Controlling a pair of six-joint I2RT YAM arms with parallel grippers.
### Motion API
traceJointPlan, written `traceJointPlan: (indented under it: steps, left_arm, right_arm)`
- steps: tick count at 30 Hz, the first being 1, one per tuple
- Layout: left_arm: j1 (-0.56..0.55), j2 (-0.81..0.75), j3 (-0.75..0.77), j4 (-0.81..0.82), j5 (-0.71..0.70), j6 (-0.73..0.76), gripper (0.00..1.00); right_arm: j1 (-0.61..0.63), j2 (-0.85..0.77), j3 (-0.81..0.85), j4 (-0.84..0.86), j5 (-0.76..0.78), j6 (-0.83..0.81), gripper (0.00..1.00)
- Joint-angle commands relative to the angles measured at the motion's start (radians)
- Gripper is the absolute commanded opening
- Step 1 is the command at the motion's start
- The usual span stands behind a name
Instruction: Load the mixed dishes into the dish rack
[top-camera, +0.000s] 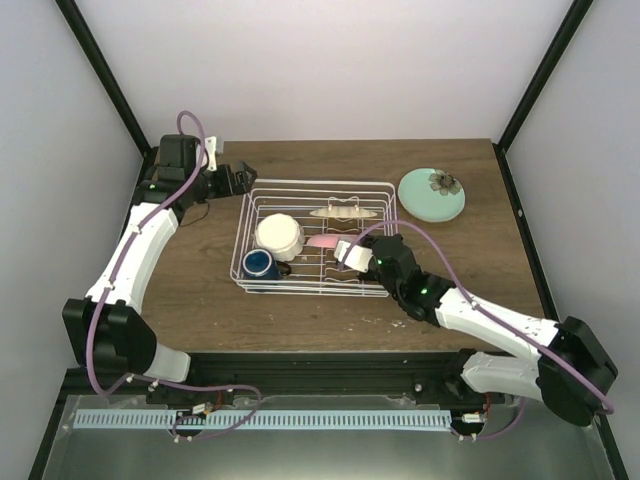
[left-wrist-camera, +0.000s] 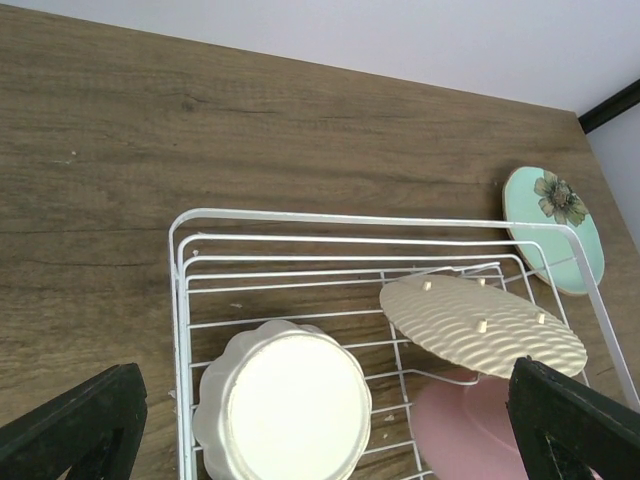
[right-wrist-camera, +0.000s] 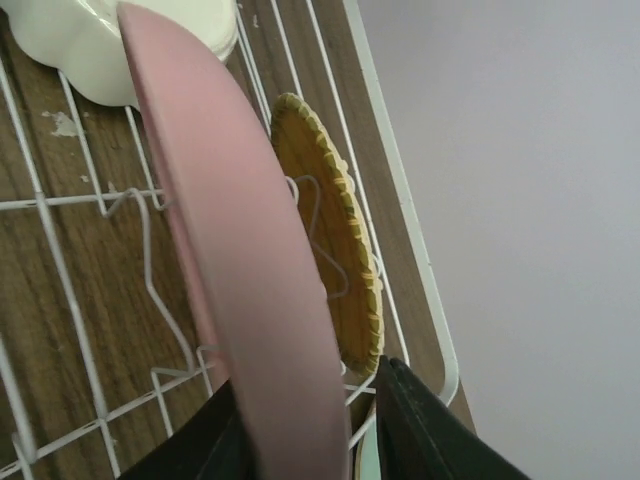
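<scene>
Gripping the pink plate (right-wrist-camera: 240, 250) on edge, the right gripper (top-camera: 347, 252) sits over the rack (top-camera: 320, 182). The left gripper (top-camera: 241, 172) gapes wide.

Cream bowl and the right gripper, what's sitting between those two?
The pink plate, on edge in the dish rack, clamped by the right gripper. The top and right wrist views both show it.

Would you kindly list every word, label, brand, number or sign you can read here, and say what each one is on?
None: no word, number or brand is readable in any view.
The pale green plate bears only a flower picture, no lettering.
The dish rack, dark blue mug, cream bowl, pink plate and yellow-orange plate show no markings.
</scene>
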Motion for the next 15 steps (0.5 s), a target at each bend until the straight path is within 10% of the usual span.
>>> traceJointPlan:
  steps: [1, 6, 11, 15]
  left_arm:
    - [0.004, 0.012, 0.019, 0.018, 0.013, 0.014, 1.00]
    - [0.006, 0.023, 0.032, 0.014, 0.019, 0.022, 1.00]
    - [0.013, 0.037, 0.040, 0.015, 0.023, 0.027, 1.00]
    - [0.018, 0.053, 0.047, 0.015, 0.037, 0.030, 1.00]
  right_arm:
    - [0.008, 0.009, 0.031, -0.005, -0.022, 0.016, 0.35]
    - [0.014, 0.010, 0.086, -0.073, -0.022, 0.053, 0.57]
    - [0.044, -0.026, 0.130, -0.213, -0.080, 0.128, 0.99]
    - [0.081, -0.041, 0.176, -0.365, -0.141, 0.196, 1.00]
